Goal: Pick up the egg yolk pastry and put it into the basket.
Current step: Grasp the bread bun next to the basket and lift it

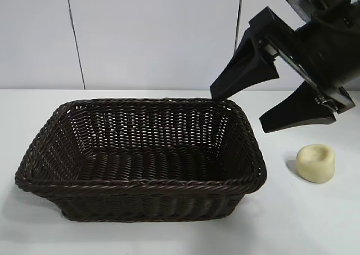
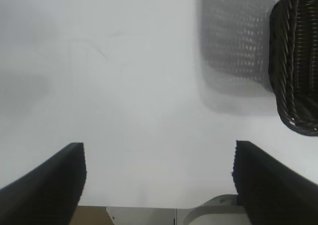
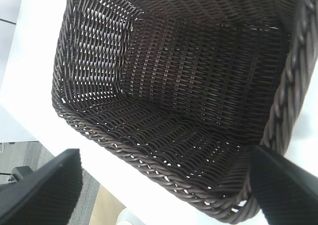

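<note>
The egg yolk pastry point(image 1: 316, 162) is seen on the white table point(image 1: 315, 221), just beside the empty wicker basket point(image 1: 140, 184), not yet grasped. The right gripper point(image 1: 264, 106) is held wide above the basket's corner, near the pastry. The left gripper point(image 2: 159, 180), also spread wide, is empty. A descent over the pastry is judged necessary next.

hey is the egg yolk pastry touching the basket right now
Apart. The exterior view shows the egg yolk pastry sitting on the table to the right of the basket, with a bare strip of white tabletop between them.
</note>
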Action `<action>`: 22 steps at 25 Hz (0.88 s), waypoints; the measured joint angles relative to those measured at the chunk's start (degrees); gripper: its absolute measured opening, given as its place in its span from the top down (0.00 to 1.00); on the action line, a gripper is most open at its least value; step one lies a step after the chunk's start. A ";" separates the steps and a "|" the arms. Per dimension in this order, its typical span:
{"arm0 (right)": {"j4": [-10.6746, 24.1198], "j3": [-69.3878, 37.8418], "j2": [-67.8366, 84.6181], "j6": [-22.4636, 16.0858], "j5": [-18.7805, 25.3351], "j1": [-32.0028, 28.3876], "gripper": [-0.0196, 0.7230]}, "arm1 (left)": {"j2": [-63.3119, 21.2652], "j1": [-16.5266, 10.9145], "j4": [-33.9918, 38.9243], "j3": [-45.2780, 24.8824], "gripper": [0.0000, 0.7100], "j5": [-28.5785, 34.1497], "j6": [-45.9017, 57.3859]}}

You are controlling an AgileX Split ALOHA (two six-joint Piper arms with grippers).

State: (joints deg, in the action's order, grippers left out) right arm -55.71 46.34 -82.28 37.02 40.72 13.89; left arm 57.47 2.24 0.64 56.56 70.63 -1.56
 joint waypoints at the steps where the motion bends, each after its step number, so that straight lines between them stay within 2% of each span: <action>1: 0.00 0.00 0.00 0.00 0.00 0.00 0.09 | -2.46 0.00 0.00 -1.80 0.17 -0.26 0.00; 8: 0.00 0.00 0.00 0.00 0.00 0.00 0.09 | -19.78 0.00 0.00 -14.40 0.17 -1.44 0.00; 15: 0.00 0.00 0.00 0.00 0.00 0.00 0.09 | -32.10 0.00 -0.11 -26.79 0.17 -3.98 0.00; 22: 0.00 0.00 0.00 0.00 0.00 0.00 0.09 | -36.04 0.00 -0.64 -29.10 0.17 -6.61 0.14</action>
State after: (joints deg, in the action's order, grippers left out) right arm -55.71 46.34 -82.28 37.02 40.72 13.89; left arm 21.44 2.24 0.00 27.46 64.02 -1.42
